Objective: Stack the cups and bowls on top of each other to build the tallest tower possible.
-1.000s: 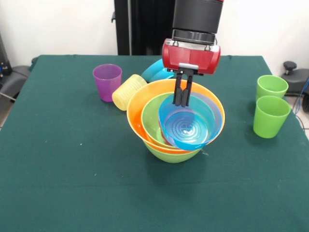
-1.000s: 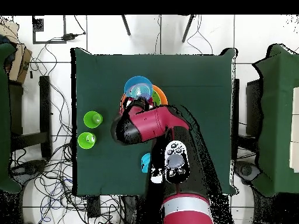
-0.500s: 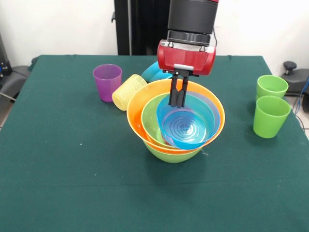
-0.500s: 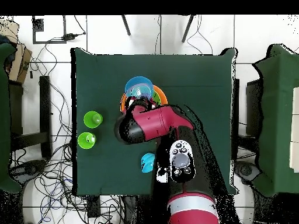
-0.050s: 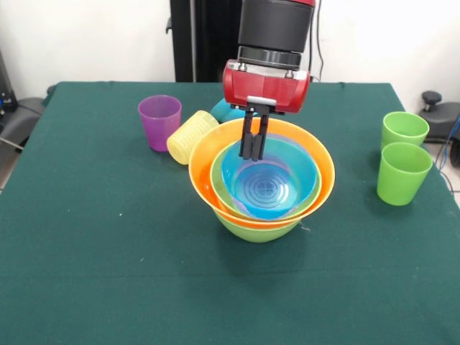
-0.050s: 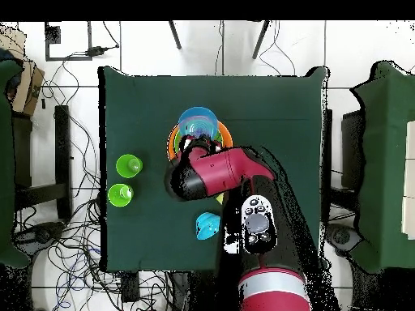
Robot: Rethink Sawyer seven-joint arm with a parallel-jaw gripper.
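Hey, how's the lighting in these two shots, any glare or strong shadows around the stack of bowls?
Front view: light is soft and even, with only a faint shadow under the stack of bowls and mild sheen inside the blue bowl; the end effector looks crisp. Overhead view: the arm hides part of the stack, with no strong glare.

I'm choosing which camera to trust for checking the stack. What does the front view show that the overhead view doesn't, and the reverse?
Only the front view shows the purple cup, the yellow cup lying on its side, and the tool shut on the blue bowl. Only the overhead view shows the light-blue cup whole, clear of the arm. Both show the orange bowl and two green cups.
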